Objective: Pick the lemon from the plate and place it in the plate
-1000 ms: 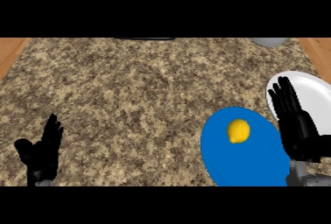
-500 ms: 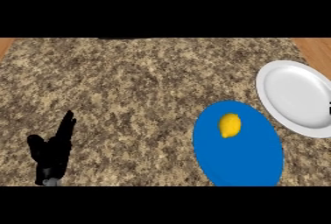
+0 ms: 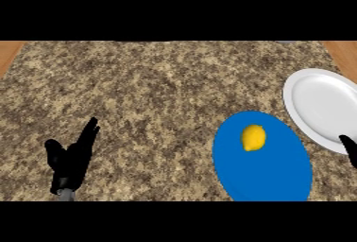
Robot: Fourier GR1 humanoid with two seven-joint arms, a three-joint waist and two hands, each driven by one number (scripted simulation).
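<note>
1. While the lemon (image 3: 253, 138) lies in the upper half of the blue plate (image 3: 272, 177), untouched, neither hand is in contact with it; the pick is judged not yet begun.
2. Left hand (image 3: 70, 158): resting at the lower left over the granite counter (image 3: 153, 90), fingers straight and up, holding nothing, well apart from both plates.
3. Right hand (image 3: 349, 150): only a black tip shows at the right edge, overlapping the lower rim of the white plate (image 3: 324, 106). Whether its fingers are spread or curled cannot be told.
4. Risk A: the lemon is rounded and sits on a smooth plate; fingers closing off-centre would likely roll it toward the rim or off onto the counter.
5. Risk B: the two plates sit just beside each other. A low reach from the right could catch the white plate's rim and shift the target.
6. Risk C: pressing down on the blue plate near its edge during the grasp could tip or slide it.
7. Risk D: a release made near the white plate's rim rather than over its centre could let the lemon roll out.
</note>
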